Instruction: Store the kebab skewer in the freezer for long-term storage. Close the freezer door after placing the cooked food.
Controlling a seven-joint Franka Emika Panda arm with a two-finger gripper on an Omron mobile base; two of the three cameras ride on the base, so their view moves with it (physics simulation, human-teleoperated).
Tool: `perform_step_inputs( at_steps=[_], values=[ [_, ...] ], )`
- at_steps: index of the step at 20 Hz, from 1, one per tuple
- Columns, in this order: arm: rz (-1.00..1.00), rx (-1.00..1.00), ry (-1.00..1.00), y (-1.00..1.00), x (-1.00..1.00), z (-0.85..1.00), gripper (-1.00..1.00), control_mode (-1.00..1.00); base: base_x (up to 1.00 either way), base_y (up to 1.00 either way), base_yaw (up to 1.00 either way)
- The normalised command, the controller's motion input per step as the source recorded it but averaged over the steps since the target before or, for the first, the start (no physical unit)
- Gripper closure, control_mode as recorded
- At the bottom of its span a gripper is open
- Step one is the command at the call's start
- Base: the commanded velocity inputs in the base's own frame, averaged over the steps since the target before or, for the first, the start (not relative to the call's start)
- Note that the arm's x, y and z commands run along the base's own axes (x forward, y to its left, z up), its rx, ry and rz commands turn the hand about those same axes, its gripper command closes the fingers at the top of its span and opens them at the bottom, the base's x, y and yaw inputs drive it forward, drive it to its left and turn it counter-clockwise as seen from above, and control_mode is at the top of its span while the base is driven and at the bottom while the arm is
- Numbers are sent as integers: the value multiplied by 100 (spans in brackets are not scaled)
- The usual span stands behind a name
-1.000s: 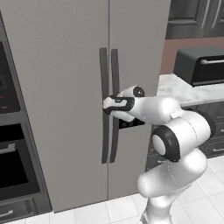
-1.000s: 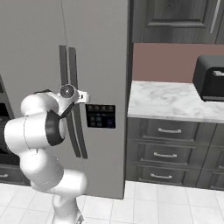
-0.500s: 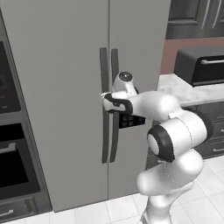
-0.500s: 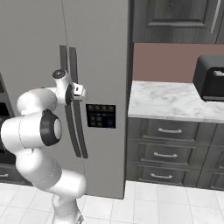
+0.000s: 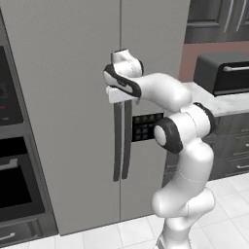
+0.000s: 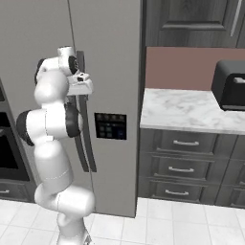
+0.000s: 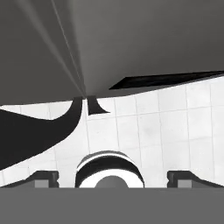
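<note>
Apparently tool (image 7: 112, 177) spread wide, empty, near freezer (image 5: 73, 58) handles (image 5: 121, 141)

White tiled floor (image 6: 182, 225); bears tall grey freezer (image 6: 110, 57), both doors shut, and dark lower cabinets with drawers (image 6: 191, 167) just beside it. White marble counter (image 6: 186, 112) atop those drawers; carries black toaster oven (image 6: 232, 86) toward far end, against reddish back wall. In left base view, same counter (image 5: 219, 103) with toaster oven (image 5: 223, 72) on it; black wall oven (image 5: 12, 175) beside freezer, reaching near floor (image 5: 126, 231).
</note>
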Motion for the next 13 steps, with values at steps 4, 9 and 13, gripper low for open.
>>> perform_step_inputs(
  at_steps=[4,9,13],
  values=[
    [-1,6,-7,-23,-27,12,-100,-100,0,0,0],
    [-1,11,-19,-39,-34,-1,-100,-100,0,0,0],
    [0,19,-46,-59,-40,-19,-100,-100,0,0,0]
  ],
)
